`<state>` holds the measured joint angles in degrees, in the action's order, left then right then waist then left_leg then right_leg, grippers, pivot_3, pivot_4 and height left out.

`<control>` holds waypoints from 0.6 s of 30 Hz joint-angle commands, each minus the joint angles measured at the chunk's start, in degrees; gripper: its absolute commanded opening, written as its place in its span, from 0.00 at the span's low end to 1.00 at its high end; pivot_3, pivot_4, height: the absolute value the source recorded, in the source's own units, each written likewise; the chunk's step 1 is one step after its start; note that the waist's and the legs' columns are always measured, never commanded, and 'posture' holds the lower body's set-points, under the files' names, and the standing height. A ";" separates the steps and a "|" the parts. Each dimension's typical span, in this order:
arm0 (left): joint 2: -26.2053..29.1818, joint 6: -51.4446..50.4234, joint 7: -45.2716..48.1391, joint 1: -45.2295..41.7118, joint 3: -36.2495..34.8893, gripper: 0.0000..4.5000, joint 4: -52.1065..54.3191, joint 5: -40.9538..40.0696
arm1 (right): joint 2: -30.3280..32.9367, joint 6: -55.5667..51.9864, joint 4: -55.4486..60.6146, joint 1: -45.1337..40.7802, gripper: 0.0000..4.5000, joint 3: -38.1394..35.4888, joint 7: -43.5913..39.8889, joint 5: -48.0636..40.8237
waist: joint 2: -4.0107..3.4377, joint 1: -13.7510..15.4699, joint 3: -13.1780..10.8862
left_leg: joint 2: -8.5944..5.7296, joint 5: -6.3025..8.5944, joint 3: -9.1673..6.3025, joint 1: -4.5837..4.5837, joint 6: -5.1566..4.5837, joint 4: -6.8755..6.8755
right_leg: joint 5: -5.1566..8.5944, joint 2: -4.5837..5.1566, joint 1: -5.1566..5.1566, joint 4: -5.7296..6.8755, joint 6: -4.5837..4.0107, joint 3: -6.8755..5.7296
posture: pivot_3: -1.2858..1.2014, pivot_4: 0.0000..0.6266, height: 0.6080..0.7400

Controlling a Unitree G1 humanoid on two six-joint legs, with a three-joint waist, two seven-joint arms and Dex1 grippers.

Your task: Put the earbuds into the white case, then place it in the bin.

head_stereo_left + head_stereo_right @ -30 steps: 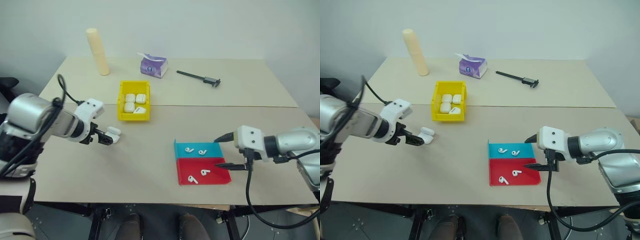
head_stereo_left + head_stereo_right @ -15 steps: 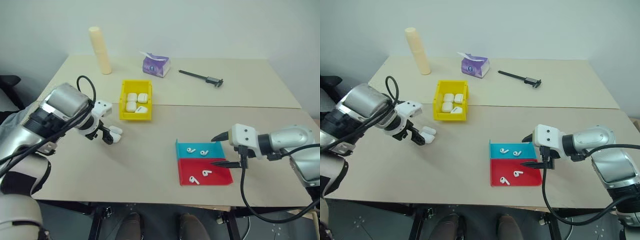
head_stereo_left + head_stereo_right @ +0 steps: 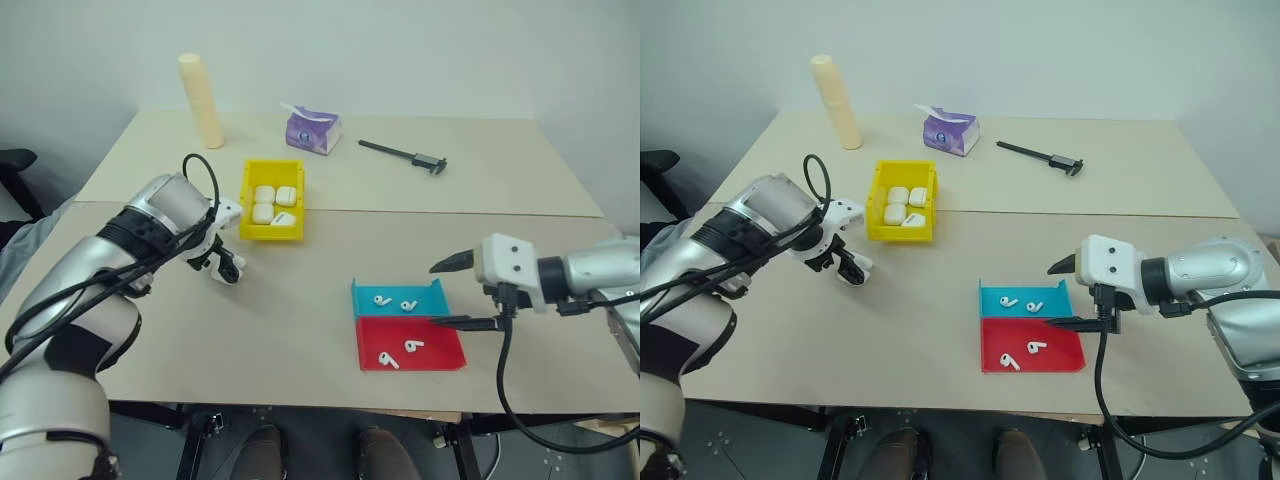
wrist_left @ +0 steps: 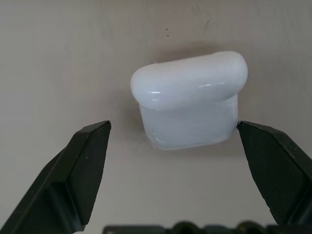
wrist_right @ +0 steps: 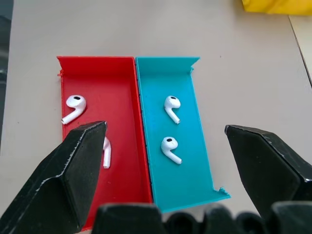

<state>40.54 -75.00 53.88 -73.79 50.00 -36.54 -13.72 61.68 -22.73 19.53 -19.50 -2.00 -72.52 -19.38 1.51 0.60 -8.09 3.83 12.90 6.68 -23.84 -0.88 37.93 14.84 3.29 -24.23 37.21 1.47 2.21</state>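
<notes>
The white case [image 4: 187, 100] lies open on the table, just in front of the yellow bin [image 3: 270, 233]. My left gripper [image 3: 224, 270] points steeply down over it, open, with a finger on either side; one fingertip [image 4: 243, 129] is right at the case's edge. Two earbuds [image 3: 381, 299] lie in the teal tray [image 3: 425, 298] and two more earbuds [image 3: 411, 346] in the red tray [image 3: 440, 352]. My right gripper [image 3: 436, 295] hangs open above the trays' right edge, holding nothing.
Several other white cases [image 3: 264, 211] sit inside the yellow bin. At the back of the table stand a cream cylinder [image 3: 200, 100], a purple tissue pack [image 3: 311, 130] and a black caliper [image 3: 405, 155].
My left arm has swung forward and tipped its gripper down, so the open fingers now straddle the case. My right gripper has risen slightly above the trays.
</notes>
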 commanded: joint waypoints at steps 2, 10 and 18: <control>-1.92 1.68 2.48 -1.81 -0.81 1.00 -4.02 4.45 | 1.37 -1.06 2.62 0.30 1.00 -3.43 0.80 -1.36 | 0.00 0.00 0.00 | 0.00 0.00 -0.01 0.00 0.00 0.01 | 0.00 0.00 0.00 0.01 0.00 0.00 | 0.52 0.24 1.00; -4.95 1.53 4.67 -1.68 -2.43 1.00 -7.36 8.35 | 1.68 -0.81 3.21 1.85 1.00 -3.60 2.15 -0.17 | 0.01 -0.05 0.00 | -0.01 0.00 -0.07 -0.04 -0.01 0.01 | 0.00 0.00 -0.02 0.00 0.00 0.00 | 0.52 0.24 1.00; -5.24 1.09 6.42 -1.13 -2.33 0.80 -7.59 11.09 | 1.38 -0.56 2.81 2.06 1.00 -2.48 3.32 0.48 | 0.01 -0.05 0.00 | -0.01 0.00 -0.11 -0.03 -0.01 0.01 | 0.00 0.00 -0.01 0.01 0.01 0.00 | 0.52 0.24 1.00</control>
<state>35.14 -73.84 59.90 -73.84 48.44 -43.73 -4.36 62.27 -23.78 21.30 -17.16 -3.16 -69.72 -19.15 1.51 0.55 -8.10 3.83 12.90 6.57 -23.87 -0.89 37.94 14.84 3.29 -24.25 37.21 1.47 2.20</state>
